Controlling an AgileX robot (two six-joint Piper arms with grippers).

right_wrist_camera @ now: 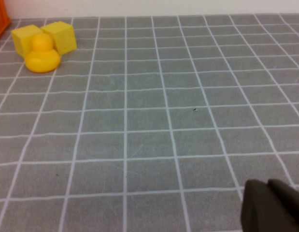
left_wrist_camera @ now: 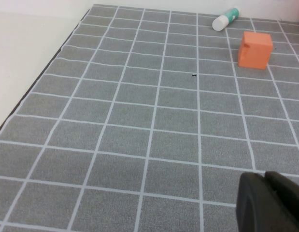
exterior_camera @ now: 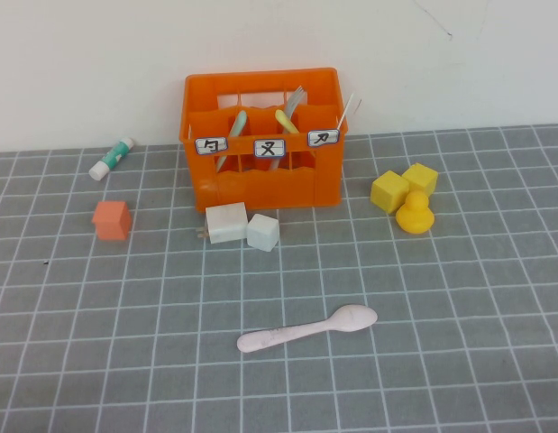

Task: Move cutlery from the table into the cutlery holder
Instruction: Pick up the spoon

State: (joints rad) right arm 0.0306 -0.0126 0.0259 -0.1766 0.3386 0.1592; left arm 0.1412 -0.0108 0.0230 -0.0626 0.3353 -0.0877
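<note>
A pale pink-white spoon lies flat on the grey gridded table, in front of the orange cutlery holder, bowl to the right. The holder stands at the back with three white labels on its front. A grey-green utensil stands in its left compartment and a yellow-handled one in the middle. Neither arm shows in the high view. My left gripper is shut and empty over bare mat on the left side. On the right side my right gripper is likewise shut and empty, well above the mat.
A white-and-teal tube and a salmon cube lie left of the holder. Two white blocks sit against its front. Two yellow cubes and a yellow duck are to its right.
</note>
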